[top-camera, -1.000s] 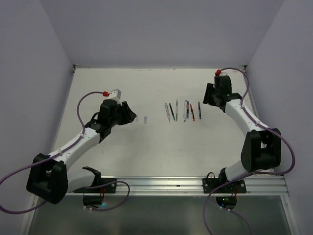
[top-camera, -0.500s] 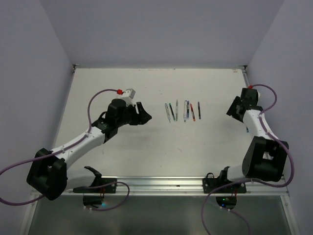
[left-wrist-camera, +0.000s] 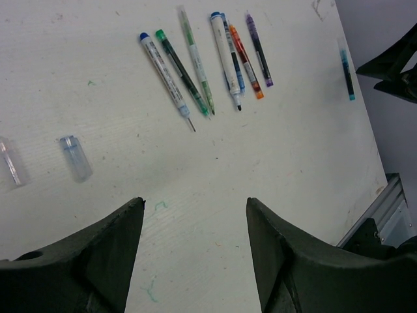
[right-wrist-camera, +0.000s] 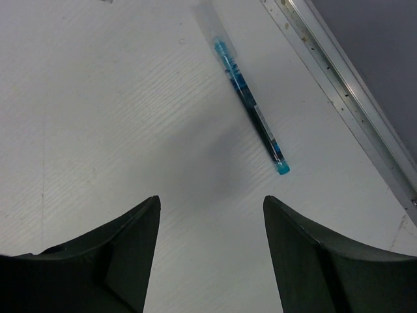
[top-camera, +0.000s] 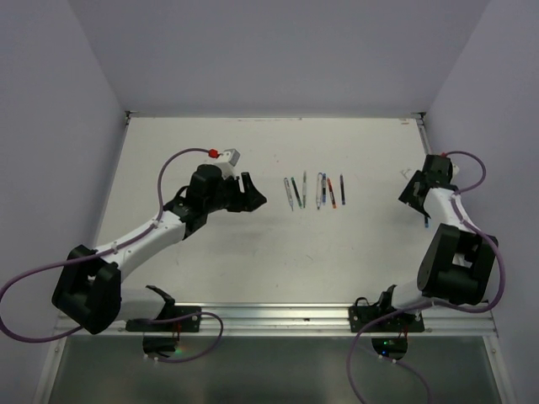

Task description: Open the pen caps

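Well short of the pens (left-wrist-camera: pixel 226 59) — left claw (left-wrist-camera: pixel 195 202) gapes empty (right claw (right-wrist-camera: pixel 212 199) likewise, teal pen (right-wrist-camera: pixel 251 107) ahead).

We see the right gripper (right-wrist-camera: pixel 210 202) with its two dark fingers (right-wrist-camera: pixel 98 261) spread wide and only bare white table (right-wrist-camera: pixel 98 98) between them. Beyond the fingers, to the right, a slim teal-blue pen (right-wrist-camera: pixel 251 107) lies flat on a diagonal. Its clear cap (right-wrist-camera: pixel 210 25) sits on the far end, and its teal tip points toward us. A metal rail (right-wrist-camera: pixel 345 91) edges the table just right of the pen.
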Action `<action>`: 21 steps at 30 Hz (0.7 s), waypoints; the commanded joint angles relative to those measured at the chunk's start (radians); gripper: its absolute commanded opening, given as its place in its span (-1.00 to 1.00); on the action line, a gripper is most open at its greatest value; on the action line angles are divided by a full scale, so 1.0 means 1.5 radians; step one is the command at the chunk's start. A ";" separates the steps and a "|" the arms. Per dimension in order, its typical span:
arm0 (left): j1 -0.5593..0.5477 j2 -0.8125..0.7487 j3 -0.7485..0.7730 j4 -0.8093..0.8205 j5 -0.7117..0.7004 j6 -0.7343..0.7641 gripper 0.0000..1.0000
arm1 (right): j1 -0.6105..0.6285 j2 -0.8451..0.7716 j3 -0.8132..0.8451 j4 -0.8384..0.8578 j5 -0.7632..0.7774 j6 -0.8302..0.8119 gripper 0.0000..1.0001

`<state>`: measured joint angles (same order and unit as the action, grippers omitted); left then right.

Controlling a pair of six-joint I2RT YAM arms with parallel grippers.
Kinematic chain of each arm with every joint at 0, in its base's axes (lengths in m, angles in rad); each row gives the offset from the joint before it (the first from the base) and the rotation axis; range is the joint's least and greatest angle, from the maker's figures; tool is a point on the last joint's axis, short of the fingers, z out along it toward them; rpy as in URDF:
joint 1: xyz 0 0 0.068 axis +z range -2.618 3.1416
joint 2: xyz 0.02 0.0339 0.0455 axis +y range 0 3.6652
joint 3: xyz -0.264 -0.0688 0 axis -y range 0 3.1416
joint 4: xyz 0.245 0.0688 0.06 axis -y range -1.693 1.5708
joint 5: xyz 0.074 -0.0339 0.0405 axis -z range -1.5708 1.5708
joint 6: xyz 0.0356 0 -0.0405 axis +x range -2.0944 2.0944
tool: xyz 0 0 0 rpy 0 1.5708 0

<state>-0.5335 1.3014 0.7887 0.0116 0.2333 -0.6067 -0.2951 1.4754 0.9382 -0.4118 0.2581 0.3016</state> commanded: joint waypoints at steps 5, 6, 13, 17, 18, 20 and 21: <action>-0.006 -0.004 0.037 -0.032 0.009 0.035 0.34 | -0.028 0.028 0.013 0.034 0.023 -0.006 0.36; -0.006 -0.004 0.038 -0.035 0.009 0.037 0.34 | -0.033 0.030 0.015 0.035 0.024 -0.007 0.36; -0.006 -0.001 0.041 -0.030 0.037 0.037 0.34 | -0.056 0.077 0.045 0.038 0.019 -0.006 0.36; -0.005 0.000 0.041 -0.028 0.040 0.043 0.34 | -0.058 0.096 0.057 0.036 0.019 -0.009 0.36; -0.006 0.000 0.042 -0.028 0.044 0.047 0.34 | -0.059 0.102 0.061 0.037 0.019 -0.009 0.36; -0.006 0.007 0.043 -0.023 0.050 0.047 0.34 | -0.059 0.110 0.065 0.037 0.019 -0.010 0.36; -0.006 0.009 0.046 -0.021 0.055 0.048 0.34 | -0.058 0.112 0.070 0.037 0.018 -0.009 0.36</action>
<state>-0.5385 1.3037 0.8089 -0.0341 0.2718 -0.5720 -0.3790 1.6352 0.9916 -0.3813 0.2710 0.2955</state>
